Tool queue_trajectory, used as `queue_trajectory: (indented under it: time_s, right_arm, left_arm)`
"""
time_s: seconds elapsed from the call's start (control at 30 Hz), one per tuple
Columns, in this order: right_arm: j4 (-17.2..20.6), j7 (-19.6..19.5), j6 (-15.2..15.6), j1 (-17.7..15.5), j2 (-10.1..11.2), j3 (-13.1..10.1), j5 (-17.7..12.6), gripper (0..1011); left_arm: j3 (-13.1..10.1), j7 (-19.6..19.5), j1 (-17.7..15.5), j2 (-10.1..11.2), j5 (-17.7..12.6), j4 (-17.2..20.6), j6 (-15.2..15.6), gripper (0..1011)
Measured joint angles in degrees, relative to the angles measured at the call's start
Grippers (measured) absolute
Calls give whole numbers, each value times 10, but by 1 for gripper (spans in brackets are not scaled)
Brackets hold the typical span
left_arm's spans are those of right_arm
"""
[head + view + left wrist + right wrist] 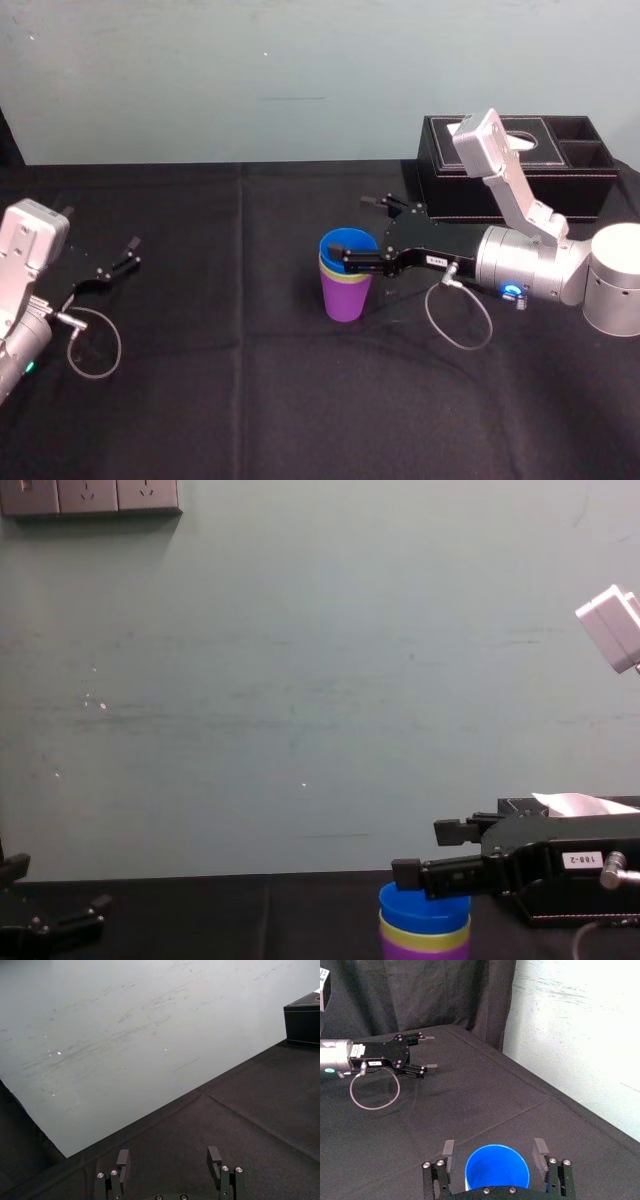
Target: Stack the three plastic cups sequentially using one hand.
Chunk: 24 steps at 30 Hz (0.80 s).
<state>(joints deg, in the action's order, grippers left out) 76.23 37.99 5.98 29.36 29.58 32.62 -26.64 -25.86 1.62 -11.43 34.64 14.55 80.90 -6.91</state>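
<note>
The three plastic cups stand nested near the table's middle: the purple cup [346,300] at the bottom, the yellow-green cup [338,276] showing as a rim band, and the blue cup [348,243] on top. From the chest view the blue cup [424,907] sits over the yellow-green [424,935] and purple [424,951] rims. My right gripper [352,232] straddles the blue cup's rim and is open. In the right wrist view its fingers [448,1147] stand clear of the blue cup [497,1172] on both sides. My left gripper [128,254] rests open at the far left, holding nothing.
A black leather tissue box [520,165] stands at the back right, just behind my right arm. Black cloth covers the table, and a pale wall rises close behind it. Cable loops hang from both wrists.
</note>
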Motion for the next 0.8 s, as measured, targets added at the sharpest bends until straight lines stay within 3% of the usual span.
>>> queue_trajectory:
  time_s: [0.5,0.8]
  right_arm:
    - [1,0,1,0,1,0,0,1000]
    - [53,-27,0,-39,18,-28,-18,1000]
  left_arm:
    - [0,0,0,0,0,0,0,1010]
    - [0,0,0,0,0,0,0,1010]
